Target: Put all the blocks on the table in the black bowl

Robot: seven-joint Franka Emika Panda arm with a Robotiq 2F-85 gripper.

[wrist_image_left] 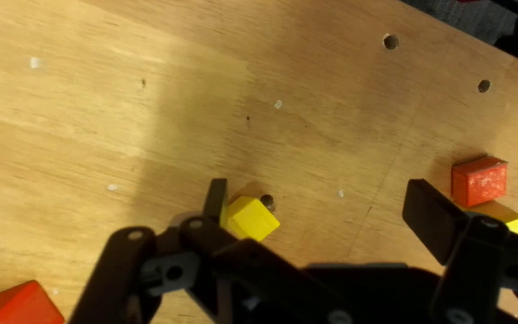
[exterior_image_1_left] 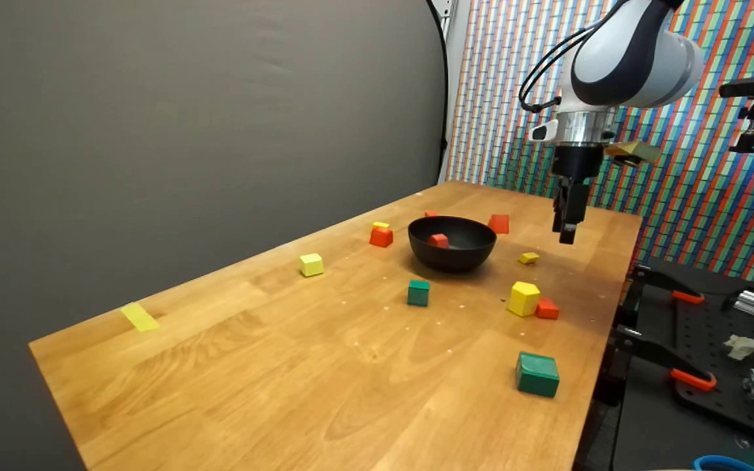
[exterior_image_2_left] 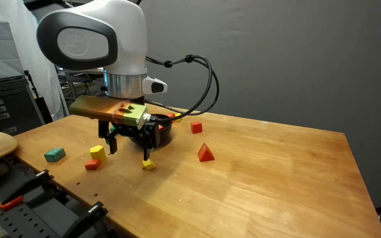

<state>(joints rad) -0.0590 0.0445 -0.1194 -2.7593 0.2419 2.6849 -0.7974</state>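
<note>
Blocks [exterior_image_1_left: 537, 375] around black bowl [exterior_image_1_left: 450, 260] on table [exterior_image_1_left: 252, 373], red block [exterior_image_1_left: 439, 241] inside; claw [exterior_image_2_left: 129, 153] spread apart.

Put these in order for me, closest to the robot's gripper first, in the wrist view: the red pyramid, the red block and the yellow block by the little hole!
1. The yellow block: nearest, seen between the jaws of the open gripper.
2. The red block: next, outside the jaws, toward the picture's right edge.
3. The red pyramid: farthest, cut off in the bottom left corner.

Eleven blocks [exterior_image_1_left: 523, 299], one bowl [exterior_image_1_left: 452, 260] and one table [exterior_image_1_left: 252, 379] are visible.
</note>
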